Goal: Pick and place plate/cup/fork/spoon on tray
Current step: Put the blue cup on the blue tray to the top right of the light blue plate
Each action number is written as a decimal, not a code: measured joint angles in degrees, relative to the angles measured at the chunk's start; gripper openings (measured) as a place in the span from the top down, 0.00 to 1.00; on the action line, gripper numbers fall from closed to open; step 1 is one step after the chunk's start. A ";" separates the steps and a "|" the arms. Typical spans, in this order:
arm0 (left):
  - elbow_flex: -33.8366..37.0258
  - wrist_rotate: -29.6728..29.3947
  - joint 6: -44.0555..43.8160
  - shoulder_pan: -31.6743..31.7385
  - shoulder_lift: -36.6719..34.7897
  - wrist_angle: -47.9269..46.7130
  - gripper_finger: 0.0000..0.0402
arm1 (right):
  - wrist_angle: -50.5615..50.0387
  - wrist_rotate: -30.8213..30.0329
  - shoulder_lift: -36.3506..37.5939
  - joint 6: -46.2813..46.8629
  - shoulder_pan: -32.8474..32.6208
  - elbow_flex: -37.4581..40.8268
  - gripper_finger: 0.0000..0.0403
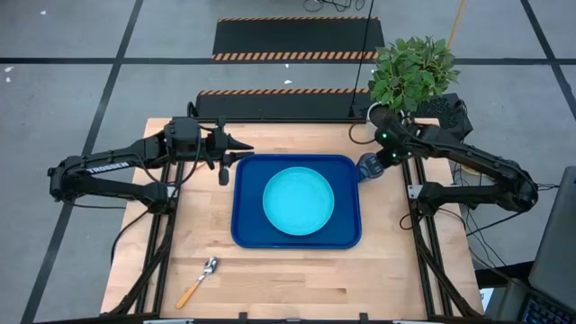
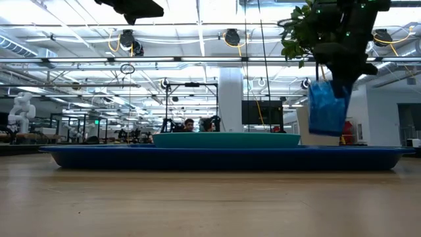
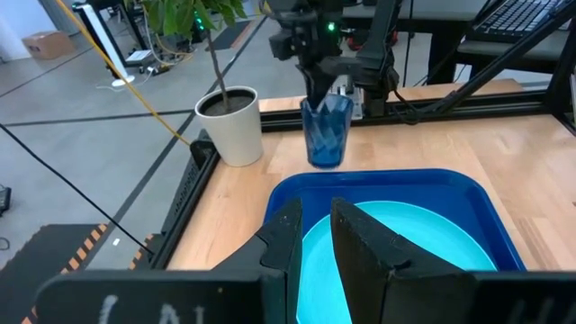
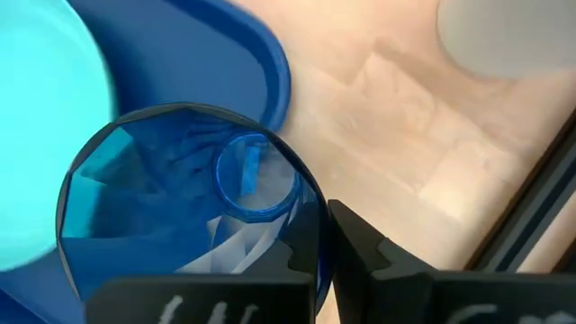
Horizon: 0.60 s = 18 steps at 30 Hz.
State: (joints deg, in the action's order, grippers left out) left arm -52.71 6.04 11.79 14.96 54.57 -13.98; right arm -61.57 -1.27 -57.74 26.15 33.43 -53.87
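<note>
Left gripper (image 1: pixel 245 152) hangs empty, fingers nearly together, off the tray's (image 1: pixel 245 216) far-left corner, spoon (image 1: pixel 200 279) lies near the table's (image 1: pixel 297 274) front-left edge, plate (image 1: pixel 298 201) is mid-tray, and right gripper (image 1: pixel 376 164) pinches the cup (image 1: pixel 368 167) aloft by the tray's far-right corner.

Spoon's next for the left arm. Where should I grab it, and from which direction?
Take the spoon by the middle of its orange handle, coming straight down from above. It lies flat on the table near the front-left corner, alone, so nothing blocks a top approach. The handle runs diagonally from the silver bowl, so turn the left end effector to close across the handle, not along it.
</note>
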 joint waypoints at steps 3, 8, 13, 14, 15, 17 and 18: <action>0.00 0.00 0.00 0.00 0.00 0.11 0.83 | 0.16 0.08 -0.25 0.16 0.00 -2.27 1.00; 0.00 0.00 -0.04 0.00 0.00 0.54 0.83 | 1.55 2.30 -3.34 0.78 -0.02 -4.03 1.00; 0.00 0.00 0.11 0.02 0.00 0.52 0.83 | 3.33 3.05 -9.85 -0.66 -0.82 -6.33 1.00; 0.00 0.00 0.11 0.00 0.00 0.52 0.83 | 3.34 2.91 -11.22 -1.28 -0.89 -7.18 1.00; 0.00 0.00 0.11 0.02 0.00 0.52 0.83 | 3.31 2.86 -12.56 -1.76 -0.90 -8.21 1.00; 0.00 -0.01 0.29 0.01 0.00 0.51 0.83 | 3.41 2.84 -15.06 -2.81 -0.90 -10.49 1.00; 0.00 0.00 0.39 0.00 0.00 0.52 0.83 | 3.44 2.79 -16.25 -3.26 -0.90 -11.65 1.00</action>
State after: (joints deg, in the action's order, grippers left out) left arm -52.71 6.04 12.18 14.96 54.57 -13.46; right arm -58.13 1.52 -73.99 22.89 32.53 -65.53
